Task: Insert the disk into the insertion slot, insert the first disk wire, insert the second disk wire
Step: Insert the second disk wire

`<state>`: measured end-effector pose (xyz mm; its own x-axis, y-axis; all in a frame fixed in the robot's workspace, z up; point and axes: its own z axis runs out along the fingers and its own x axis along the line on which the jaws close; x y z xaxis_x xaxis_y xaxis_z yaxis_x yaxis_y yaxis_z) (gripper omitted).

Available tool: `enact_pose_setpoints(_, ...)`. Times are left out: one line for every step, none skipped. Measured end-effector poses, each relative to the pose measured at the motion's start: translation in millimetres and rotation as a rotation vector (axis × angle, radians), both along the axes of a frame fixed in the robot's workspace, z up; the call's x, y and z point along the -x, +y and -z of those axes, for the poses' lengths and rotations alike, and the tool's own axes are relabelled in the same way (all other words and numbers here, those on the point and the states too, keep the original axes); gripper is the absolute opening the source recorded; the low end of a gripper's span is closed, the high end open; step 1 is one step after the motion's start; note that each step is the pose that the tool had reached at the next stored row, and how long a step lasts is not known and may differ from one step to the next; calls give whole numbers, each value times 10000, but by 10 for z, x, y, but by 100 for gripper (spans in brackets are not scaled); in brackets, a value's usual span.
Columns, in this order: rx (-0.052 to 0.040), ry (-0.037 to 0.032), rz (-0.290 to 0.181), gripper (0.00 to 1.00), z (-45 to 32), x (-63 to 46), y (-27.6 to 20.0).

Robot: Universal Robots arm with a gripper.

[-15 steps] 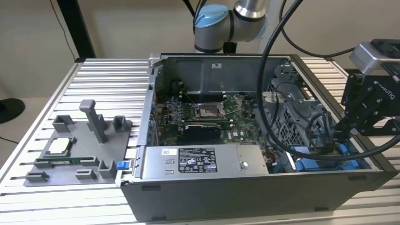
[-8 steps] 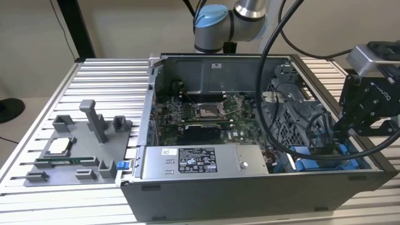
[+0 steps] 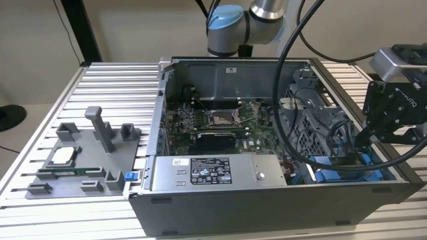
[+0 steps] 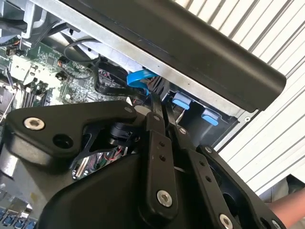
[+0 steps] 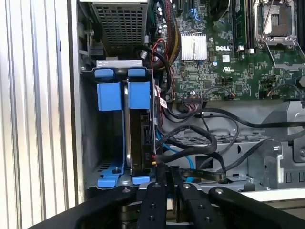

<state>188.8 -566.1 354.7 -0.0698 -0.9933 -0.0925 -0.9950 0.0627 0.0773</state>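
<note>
The disk point(image 5: 142, 138) is standing on edge inside the slot point(image 5: 119, 63). The pincer point(image 5: 167, 171), pressed together, is hanging just beside the disk's end, among the wires point(image 5: 200, 143).

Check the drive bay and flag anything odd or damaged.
Nothing looks damaged or spilled. The disk sits straight in the insertion slot. Only the loose black and blue cables beside it lie in an untidy tangle.
</note>
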Motion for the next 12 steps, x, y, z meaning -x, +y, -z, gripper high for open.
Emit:
enact_pose_setpoints(2, 4, -1, 0, -7, 1, 0)
enact_pose_setpoints(2, 8, -1, 0, -17, 5, 0)
enact_pose_setpoints(0, 12, 0, 0, -30, 10, 0)
enact_pose_setpoints(1, 13, -1, 0, -40, 13, 0)
enact_pose_setpoints(-1, 14, -2, 0, -40, 13, 0)
enact_pose_setpoints(-2, 15, -2, 0, -39, 15, 0)
enact_pose_setpoints(-2, 15, 1, 0, -41, 22, 0)
enact_pose_setpoints(3, 14, 1, 0, -52, 30, 0)
enact_pose_setpoints(1, 15, 3, 0, -67, 39, 0)
enact_pose_setpoints(2, 15, 2, 0, -88, 47, 0)
enact_pose_setpoints(0, 15, 3, 0, -110, 55, -1)
enact_pose_setpoints(1, 15, 3, 0, -137, 64, -1)
